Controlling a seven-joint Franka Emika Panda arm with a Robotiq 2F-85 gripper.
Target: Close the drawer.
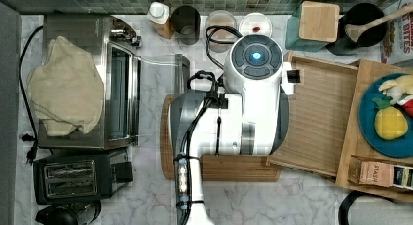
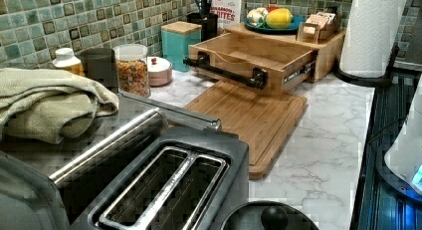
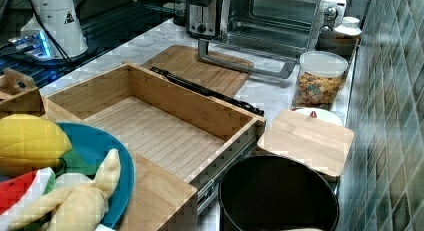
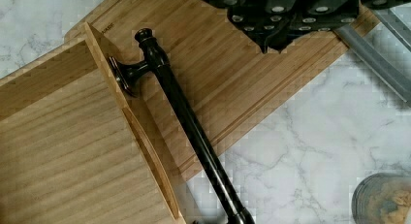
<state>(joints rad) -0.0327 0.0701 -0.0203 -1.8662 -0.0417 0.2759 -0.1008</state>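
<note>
You are facing the drawer [image 3: 150,126] standing pulled out over the cutting board [image 2: 249,115]; claw [image 4: 281,13] state: empty. You are risking a skewed push at one handle [image 4: 184,117] end, jamming the slides.

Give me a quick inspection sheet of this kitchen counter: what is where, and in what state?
Surface: white marble counter, with a cutting board lying on it.
Job's things: drawer pulled out and bare inside; its black bar handle hangs above the cutting board.
Clutter: cereal jar, toaster, toaster oven with its door down, towel, plate of toy fruit, paper towel roll.
Gripper: gripper hangs above the cutting board, touching nothing.
Cables: black cable along the arm.
Surroundings: green tiled wall.
</note>
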